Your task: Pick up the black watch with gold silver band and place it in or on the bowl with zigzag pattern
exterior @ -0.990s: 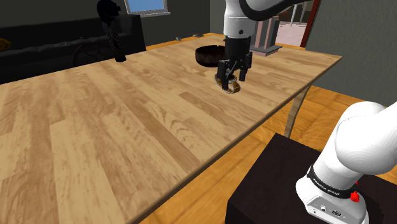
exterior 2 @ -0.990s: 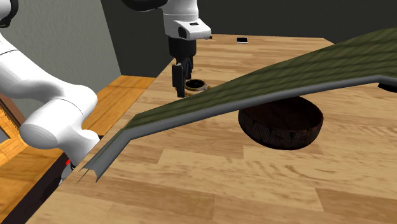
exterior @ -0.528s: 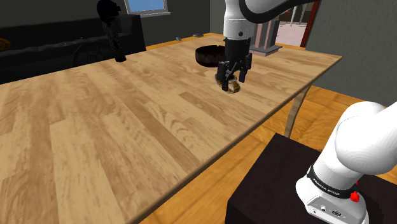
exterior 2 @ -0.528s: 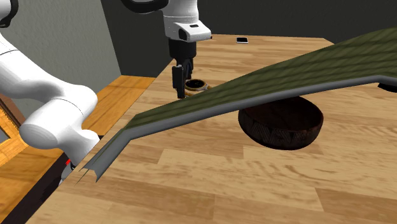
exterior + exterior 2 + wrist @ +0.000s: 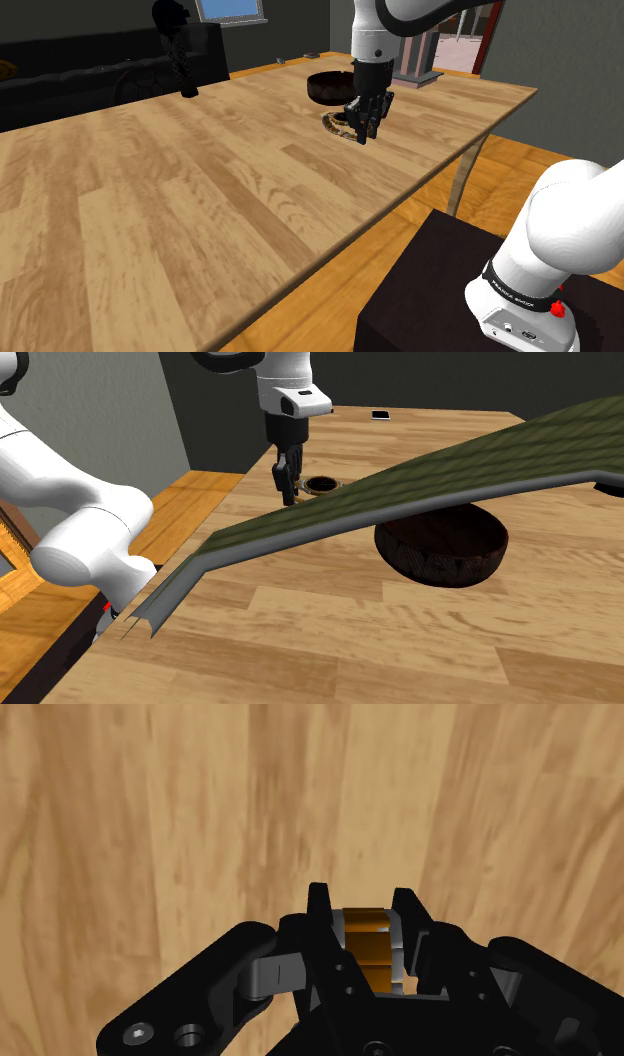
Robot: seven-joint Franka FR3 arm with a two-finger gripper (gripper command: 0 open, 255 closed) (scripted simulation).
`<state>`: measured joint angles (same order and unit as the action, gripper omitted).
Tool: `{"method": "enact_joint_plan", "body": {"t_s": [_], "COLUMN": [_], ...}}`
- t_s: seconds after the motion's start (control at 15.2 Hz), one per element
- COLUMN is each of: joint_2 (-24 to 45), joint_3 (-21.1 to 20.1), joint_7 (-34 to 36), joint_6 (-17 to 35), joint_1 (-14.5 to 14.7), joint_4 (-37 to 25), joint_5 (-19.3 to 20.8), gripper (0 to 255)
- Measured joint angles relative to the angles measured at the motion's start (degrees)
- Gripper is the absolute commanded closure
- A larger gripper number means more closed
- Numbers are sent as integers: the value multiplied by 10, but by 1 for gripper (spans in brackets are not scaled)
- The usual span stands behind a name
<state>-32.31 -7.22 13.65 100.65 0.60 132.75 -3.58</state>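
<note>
grpr (image 5: 361, 916) clamped on watch (image 5: 366, 949) band

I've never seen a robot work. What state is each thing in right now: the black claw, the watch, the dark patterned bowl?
gripper: shut on the watch's gold band.
watch: clasped by its band between the fingers, low over the table, not in the bowl.
bowl: upright on the table, apart from the gripper; whether it holds anything cannot be told.
</note>
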Motion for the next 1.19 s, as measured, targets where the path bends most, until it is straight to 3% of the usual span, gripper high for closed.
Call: {"method": "enact_joint_plan", "body": {"t_s": [0.33, 1.19], "joint_2": [0, 20], "joint_3": [1, 4], "joint_7": [0, 1], "joint_6": [-17, -111], "joint_1": [-1, -3], "joint_4": [-16, -132], "joint_5": [1, 5], "gripper": [255, 255]}}
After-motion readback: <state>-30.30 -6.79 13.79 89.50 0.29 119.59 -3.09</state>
